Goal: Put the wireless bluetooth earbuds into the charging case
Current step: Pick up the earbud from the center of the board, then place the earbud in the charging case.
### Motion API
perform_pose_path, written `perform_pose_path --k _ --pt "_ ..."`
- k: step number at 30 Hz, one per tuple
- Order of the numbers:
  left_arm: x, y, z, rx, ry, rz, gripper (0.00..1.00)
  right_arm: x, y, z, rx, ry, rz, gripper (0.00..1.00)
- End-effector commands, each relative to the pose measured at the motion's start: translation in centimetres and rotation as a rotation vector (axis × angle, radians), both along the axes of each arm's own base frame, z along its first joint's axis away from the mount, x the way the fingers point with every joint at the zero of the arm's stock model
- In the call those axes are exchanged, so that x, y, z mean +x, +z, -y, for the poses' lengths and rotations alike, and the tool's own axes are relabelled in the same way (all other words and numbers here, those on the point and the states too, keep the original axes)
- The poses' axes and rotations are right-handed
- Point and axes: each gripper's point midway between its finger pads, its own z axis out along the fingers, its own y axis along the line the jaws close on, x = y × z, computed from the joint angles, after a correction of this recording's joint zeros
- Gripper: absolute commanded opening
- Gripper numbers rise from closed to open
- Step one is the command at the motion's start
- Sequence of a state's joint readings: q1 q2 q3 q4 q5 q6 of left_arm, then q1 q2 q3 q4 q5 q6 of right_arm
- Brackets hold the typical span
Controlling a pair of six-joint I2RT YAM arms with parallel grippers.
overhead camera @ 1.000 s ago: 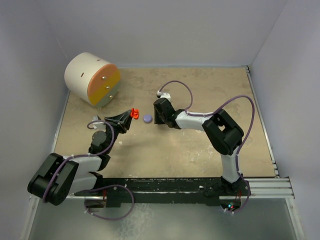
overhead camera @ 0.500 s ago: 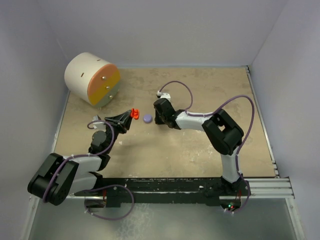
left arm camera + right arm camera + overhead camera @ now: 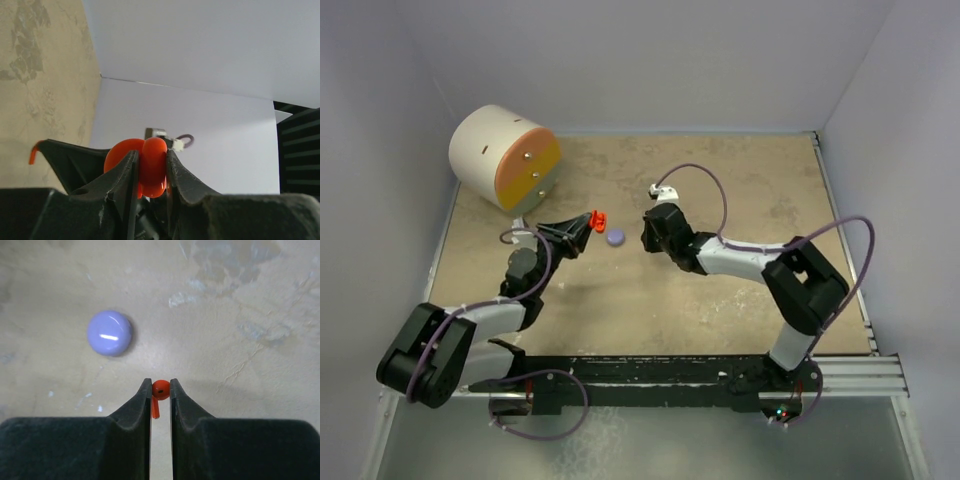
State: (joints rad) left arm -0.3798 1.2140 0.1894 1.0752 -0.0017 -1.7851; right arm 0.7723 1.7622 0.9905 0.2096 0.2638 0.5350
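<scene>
2 hands are clenched: the right hand (image 3: 160, 385) pinches a red earbud (image 3: 160, 389) just right of the lavender disc (image 3: 110, 333); the left hand (image 3: 151, 156) grips a red case (image 3: 150, 167) just left of it.

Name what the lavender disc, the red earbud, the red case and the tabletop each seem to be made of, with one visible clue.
Lavender disc: likely glossy moulded plastic; a sharp white highlight crosses its dome. Red earbud: probably smooth plastic, uniformly coloured. Red case: seemingly plastic, satin sheen, rounded edges. Tabletop: matte, mottled beige, perhaps worn board or stone-look laminate; unclear.
</scene>
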Motion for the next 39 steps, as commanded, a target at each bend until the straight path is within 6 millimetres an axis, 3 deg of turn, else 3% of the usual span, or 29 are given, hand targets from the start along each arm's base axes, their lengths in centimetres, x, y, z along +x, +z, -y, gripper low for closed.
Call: perform_pose_path --k 1,9,13,28,35,39 --pt "1.3 2.1 1.3 0.032 -0.046 0.07 0.0 1.9 8.8 -0.5 0.14 0.003 0.273 0.0" --pt "2.9 2.4 3.0 -0.026 -0.107 0.101 0.0 0.1 17.8 1.2 0.307 0.056 0.585 0.0" --pt "3.5 2.5 3.3 -0.033 -0.11 0.103 0.0 -1.0 20.5 1.6 0.344 0.102 0.702 0.0" --pt "3.1 4.1 4.0 -0.072 -0.124 0.114 0.0 -3.0 25.1 -0.2 0.455 0.266 0.963 0.0" --pt "3.0 4.4 4.5 -0.085 -0.139 0.116 0.0 -3.0 25.3 -2.3 0.447 0.341 1.017 0.0" --pt "2.9 4.7 4.7 -0.103 -0.148 0.125 0.0 -3.7 25.7 -2.5 0.45 0.35 1.085 0.0"
